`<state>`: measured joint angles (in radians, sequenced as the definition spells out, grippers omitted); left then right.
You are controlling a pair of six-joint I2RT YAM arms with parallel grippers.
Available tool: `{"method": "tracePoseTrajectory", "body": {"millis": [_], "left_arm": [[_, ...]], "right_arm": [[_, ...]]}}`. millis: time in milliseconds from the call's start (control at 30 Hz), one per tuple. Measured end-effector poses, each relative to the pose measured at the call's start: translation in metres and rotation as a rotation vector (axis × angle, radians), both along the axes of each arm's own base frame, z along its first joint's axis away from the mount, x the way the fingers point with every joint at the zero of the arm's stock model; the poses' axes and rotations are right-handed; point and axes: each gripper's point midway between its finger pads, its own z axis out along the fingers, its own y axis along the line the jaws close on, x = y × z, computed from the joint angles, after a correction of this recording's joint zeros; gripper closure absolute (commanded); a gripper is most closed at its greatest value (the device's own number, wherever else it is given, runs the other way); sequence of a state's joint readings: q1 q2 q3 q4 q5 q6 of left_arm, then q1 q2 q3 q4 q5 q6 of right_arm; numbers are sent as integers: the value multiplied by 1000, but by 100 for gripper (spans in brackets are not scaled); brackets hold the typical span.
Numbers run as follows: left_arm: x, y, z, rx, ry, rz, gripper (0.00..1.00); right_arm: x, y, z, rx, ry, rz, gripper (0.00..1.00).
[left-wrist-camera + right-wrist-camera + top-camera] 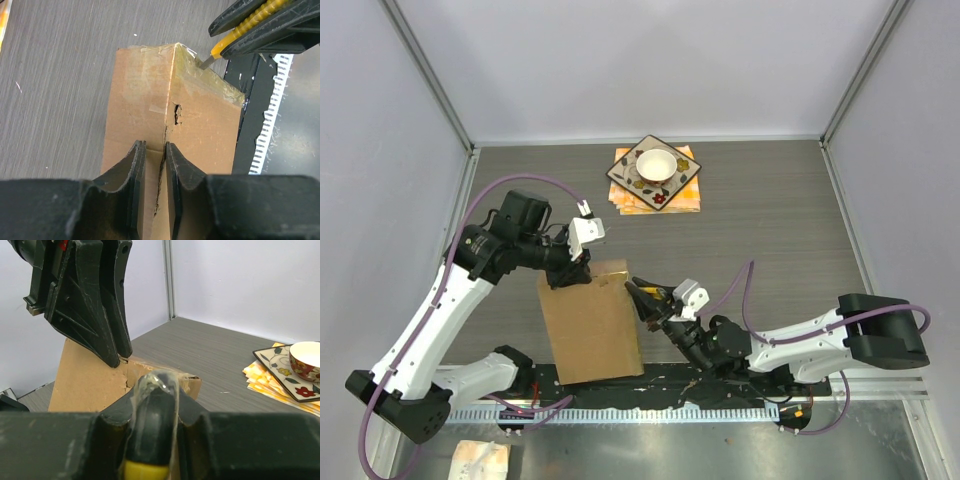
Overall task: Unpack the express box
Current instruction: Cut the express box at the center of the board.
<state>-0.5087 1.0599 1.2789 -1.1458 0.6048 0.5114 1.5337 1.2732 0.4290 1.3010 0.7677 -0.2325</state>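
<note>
My left gripper (155, 187) is pinching the top edge of the flat brown cardboard box (592, 325) standing at six o'clock. My right gripper (658, 305) is squeezing a yellow-and-black knife (236, 36). I'm guessing the box is light and stiff.

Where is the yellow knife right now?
The yellow knife is in the right hand, front-centre in the overhead view, blade tip at a taped corner of the express box.
</note>
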Motion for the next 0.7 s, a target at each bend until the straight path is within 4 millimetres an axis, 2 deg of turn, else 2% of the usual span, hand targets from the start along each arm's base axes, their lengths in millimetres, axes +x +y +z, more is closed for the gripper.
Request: {"method": "tracePoseTrajectory", "body": {"millis": [533, 600, 700], "left_arm": [[0, 1, 1, 2, -16, -3, 100], [0, 1, 1, 2, -18, -5, 100], [0, 1, 1, 0, -17, -7, 100]], "right_arm": [[-1, 2, -15, -29, 11, -11, 99], [-2, 0, -14, -37, 5, -9, 99], [-1, -8, -4, -25, -7, -25, 99]]}}
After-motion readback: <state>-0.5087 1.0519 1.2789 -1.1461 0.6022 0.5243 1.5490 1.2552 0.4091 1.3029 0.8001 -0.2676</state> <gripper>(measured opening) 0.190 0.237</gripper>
